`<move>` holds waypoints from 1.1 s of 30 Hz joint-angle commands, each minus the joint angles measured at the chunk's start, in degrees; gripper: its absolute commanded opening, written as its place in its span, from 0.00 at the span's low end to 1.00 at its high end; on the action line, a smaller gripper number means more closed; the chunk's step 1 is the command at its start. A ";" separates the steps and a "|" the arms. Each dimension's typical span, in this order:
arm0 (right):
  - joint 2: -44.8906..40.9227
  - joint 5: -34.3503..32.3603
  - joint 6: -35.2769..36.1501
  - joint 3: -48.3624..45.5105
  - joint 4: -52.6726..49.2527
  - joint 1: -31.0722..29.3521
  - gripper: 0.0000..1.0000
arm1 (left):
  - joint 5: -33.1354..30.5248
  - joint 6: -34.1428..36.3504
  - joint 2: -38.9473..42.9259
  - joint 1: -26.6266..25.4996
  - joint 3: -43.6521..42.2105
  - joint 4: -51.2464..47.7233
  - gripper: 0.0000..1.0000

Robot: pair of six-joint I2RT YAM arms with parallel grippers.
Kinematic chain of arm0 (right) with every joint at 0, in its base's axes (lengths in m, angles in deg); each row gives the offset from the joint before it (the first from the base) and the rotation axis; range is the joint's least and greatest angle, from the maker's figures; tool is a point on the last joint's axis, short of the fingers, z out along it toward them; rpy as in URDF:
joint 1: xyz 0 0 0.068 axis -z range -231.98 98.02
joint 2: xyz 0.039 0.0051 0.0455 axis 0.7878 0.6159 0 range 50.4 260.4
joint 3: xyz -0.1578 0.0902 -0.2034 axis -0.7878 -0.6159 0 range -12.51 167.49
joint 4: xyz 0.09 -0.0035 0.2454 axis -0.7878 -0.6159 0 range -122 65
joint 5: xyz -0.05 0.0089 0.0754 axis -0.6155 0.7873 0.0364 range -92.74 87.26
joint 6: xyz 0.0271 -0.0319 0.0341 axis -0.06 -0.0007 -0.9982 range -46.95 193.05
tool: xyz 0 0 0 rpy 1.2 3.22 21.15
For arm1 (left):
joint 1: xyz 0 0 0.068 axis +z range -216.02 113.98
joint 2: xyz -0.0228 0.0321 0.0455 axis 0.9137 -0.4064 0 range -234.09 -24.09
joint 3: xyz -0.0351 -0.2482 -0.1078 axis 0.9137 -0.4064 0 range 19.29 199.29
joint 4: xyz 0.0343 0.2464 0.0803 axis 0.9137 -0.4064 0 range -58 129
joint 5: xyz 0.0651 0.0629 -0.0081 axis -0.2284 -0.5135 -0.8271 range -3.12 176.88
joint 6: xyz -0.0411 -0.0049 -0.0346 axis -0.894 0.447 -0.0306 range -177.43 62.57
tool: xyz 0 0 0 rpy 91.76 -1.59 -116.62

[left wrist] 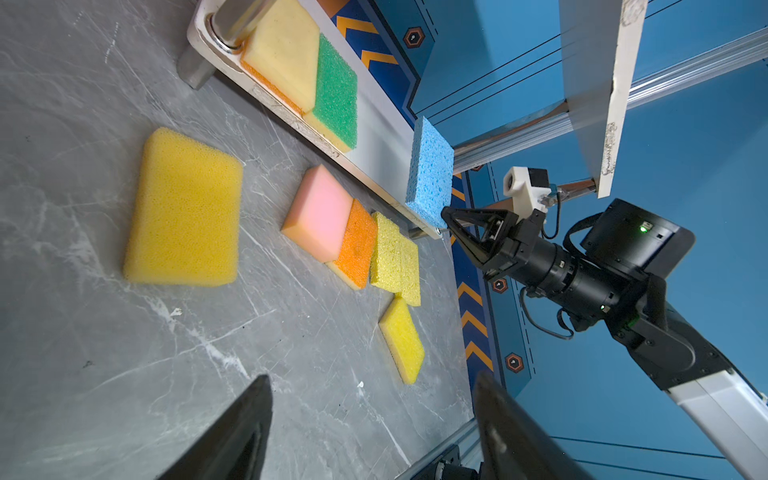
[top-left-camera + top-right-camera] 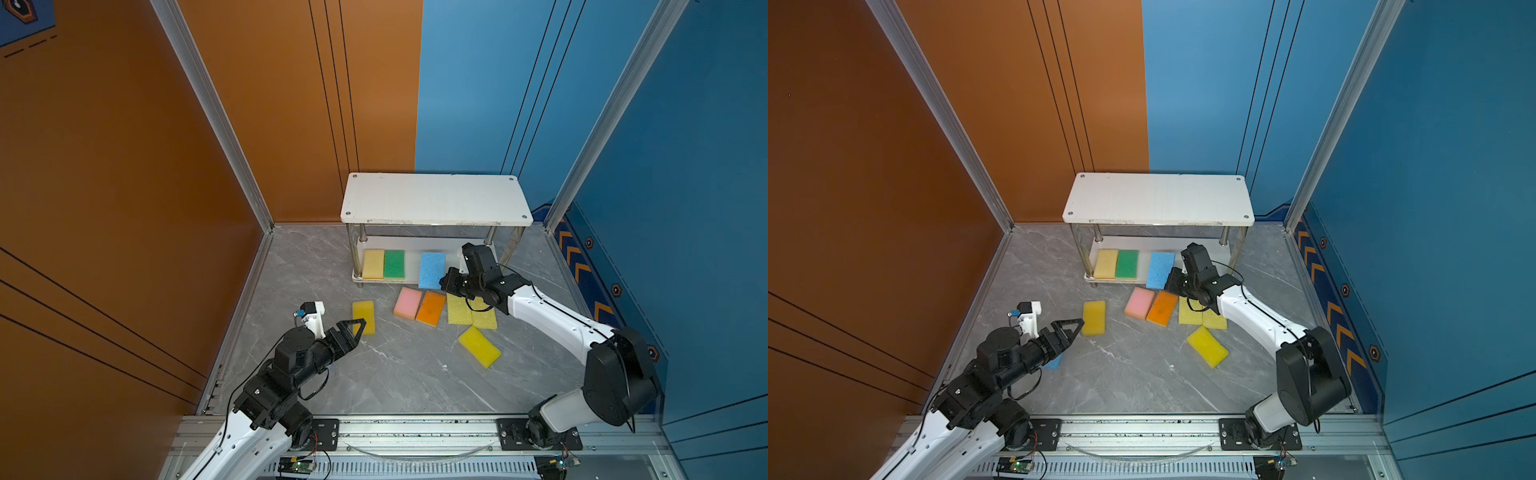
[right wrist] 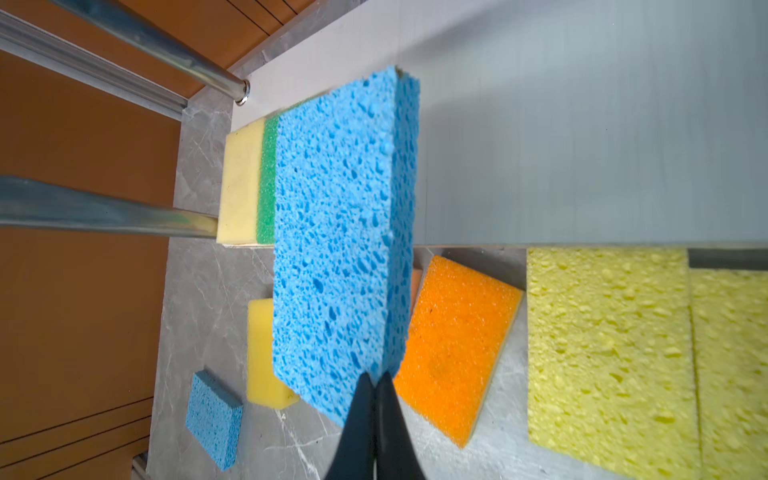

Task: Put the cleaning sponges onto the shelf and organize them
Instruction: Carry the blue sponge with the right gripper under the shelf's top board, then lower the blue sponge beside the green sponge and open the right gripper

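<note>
While upright, blue sponge point(image 3: 340, 232) in right tool point(image 3: 376, 380)

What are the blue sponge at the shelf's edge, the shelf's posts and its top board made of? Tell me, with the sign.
The blue sponge: likely cellulose foam, matt; irregular open pores.
The posts: apparently polished metal; mirror-like reflections.
The top board: white, matt, perhaps painted wood or laminate; chipped, scuffed front edge.

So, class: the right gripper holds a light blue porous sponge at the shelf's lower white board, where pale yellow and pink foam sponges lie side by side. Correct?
Beside the pale yellow sponge on the lower white board lies a green rectangular foam sponge, not a pink one, as both top views show.
</note>
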 commanded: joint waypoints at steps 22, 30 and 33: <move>20.50 4.27 4.73 15.09 1.41 2.13 0.00 | 9.94 0.33 5.91 9.01 -2.29 -6.42 0.77; 22.47 5.39 4.45 16.76 1.66 2.31 0.00 | 10.65 0.32 5.87 10.07 -2.39 -6.38 0.77; 23.02 5.54 4.19 17.25 1.84 2.34 0.00 | 10.89 0.13 5.82 10.34 -2.57 -6.38 0.77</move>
